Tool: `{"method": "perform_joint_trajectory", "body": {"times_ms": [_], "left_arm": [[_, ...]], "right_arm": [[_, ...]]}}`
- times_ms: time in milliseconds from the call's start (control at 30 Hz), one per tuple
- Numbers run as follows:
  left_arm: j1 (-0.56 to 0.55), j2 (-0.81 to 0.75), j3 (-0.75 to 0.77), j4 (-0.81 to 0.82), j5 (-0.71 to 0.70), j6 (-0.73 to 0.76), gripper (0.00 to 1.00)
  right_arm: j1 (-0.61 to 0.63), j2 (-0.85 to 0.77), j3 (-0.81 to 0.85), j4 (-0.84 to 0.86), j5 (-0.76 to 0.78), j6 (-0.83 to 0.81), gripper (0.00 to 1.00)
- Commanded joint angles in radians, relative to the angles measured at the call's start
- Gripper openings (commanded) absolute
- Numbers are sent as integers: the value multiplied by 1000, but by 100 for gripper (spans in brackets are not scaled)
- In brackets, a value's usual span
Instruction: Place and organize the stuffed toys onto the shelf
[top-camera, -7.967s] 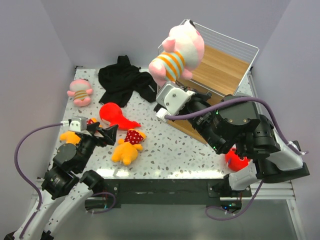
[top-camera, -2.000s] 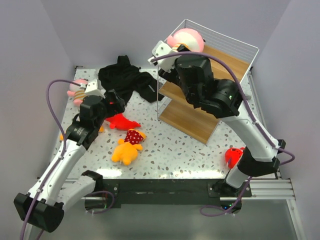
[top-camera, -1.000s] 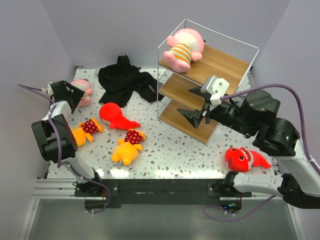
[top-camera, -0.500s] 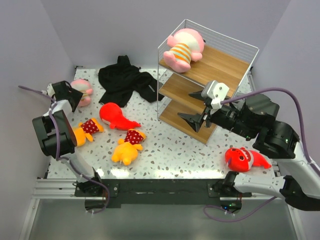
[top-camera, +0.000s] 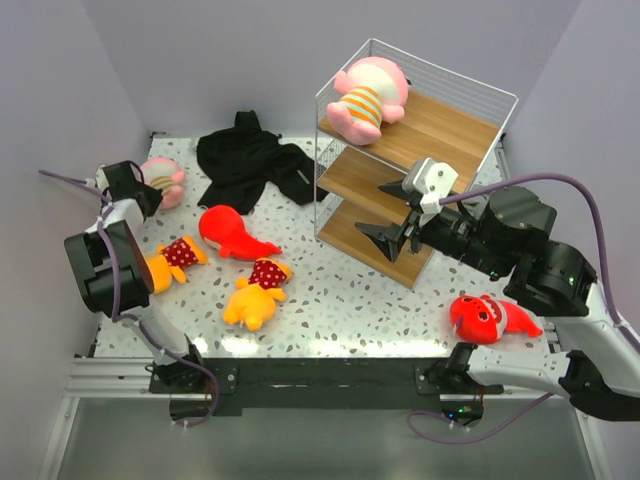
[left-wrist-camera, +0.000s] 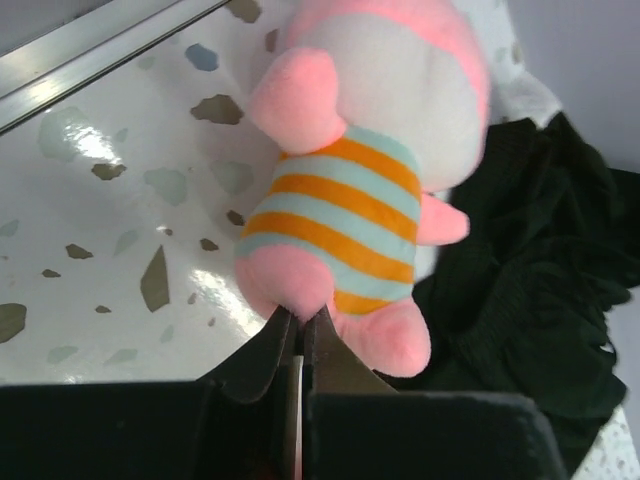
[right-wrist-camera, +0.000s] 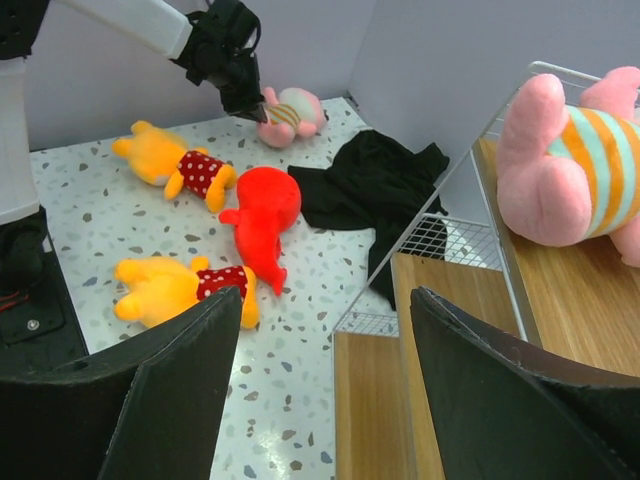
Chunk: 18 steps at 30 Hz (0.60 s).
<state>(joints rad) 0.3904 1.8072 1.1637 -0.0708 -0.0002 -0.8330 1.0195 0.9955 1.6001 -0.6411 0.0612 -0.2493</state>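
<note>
Speckled white table under lilac walls. The wire shelf, upper right, already carries one pink striped toy on its top board. The right gripper hangs spread and empty beside it. Upper left, the left gripper is clenched at the second pink toy, right on its foot edge. I can't tell if plush is caught, so I'd lift slowly and watch that it follows

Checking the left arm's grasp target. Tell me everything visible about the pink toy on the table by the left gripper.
The pink toy is soft plush: pink limbs, a whitish head patch, an orange-and-pale-green striped shirt. It lies flat on the speckled table in the far left corner, beside the black garment. The left gripper is shut, its tips meeting at the toy's lower edge; whether they pinch fabric is unclear.
</note>
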Motion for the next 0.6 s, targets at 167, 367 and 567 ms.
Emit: {"method": "perform_joint_trajectory", "body": {"times_ms": [167,367,567], "left_arm": [[-45,-296,51,-20,196,106,0],[-73,-472,105,-84,347,121,0],[-119,-620,128,-106,468,63,0]], "right_arm": [[2,19,101,-48,81,53,70],[2,9,129,-19,60,47,71],[2,216,395,-110,95,-12,70]]}}
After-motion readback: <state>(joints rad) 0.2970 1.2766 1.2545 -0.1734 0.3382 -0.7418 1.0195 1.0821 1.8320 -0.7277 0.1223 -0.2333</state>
